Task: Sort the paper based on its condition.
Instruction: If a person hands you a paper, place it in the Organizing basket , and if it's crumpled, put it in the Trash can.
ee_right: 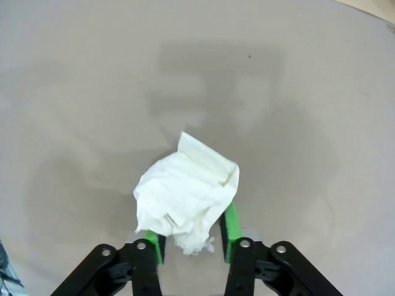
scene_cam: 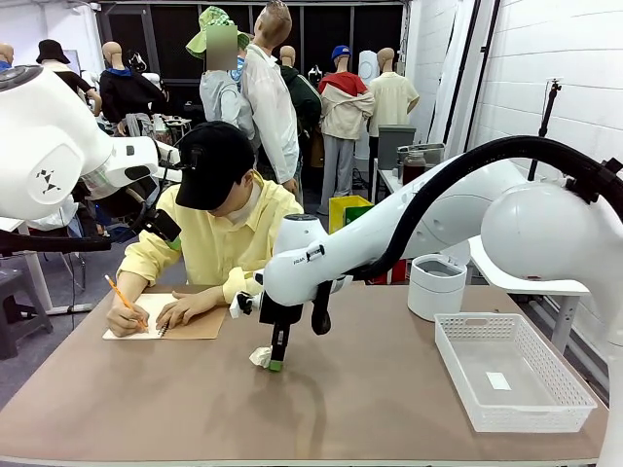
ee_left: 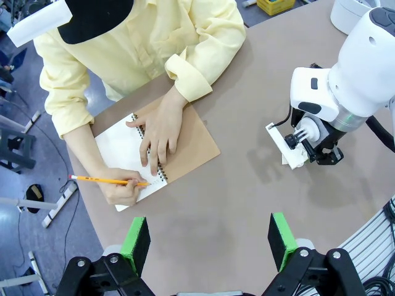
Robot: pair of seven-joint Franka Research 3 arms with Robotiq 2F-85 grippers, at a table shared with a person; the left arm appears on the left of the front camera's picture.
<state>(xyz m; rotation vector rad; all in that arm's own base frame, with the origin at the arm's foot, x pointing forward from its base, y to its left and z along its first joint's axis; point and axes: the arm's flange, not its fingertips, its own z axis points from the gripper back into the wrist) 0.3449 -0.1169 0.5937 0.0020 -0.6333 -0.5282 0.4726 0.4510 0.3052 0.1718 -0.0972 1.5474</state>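
A crumpled ball of white paper (scene_cam: 261,357) (ee_right: 188,197) lies on the brown table near its middle. My right gripper (scene_cam: 276,366) (ee_right: 191,237) points straight down at the paper, one green pad on each side of it, pressing the wad between them. My left gripper (ee_left: 208,240) hovers high over the table's left side. It is open, with nothing between its green pads (ee_left: 134,243).
A person across the table writes with a pencil (ee_left: 108,181) in a spiral notebook with a tan cover (scene_cam: 200,326) (ee_left: 191,139). A white mesh basket (scene_cam: 545,404) holding a small white slip stands at the right. A round white bin (scene_cam: 436,287) stands behind it.
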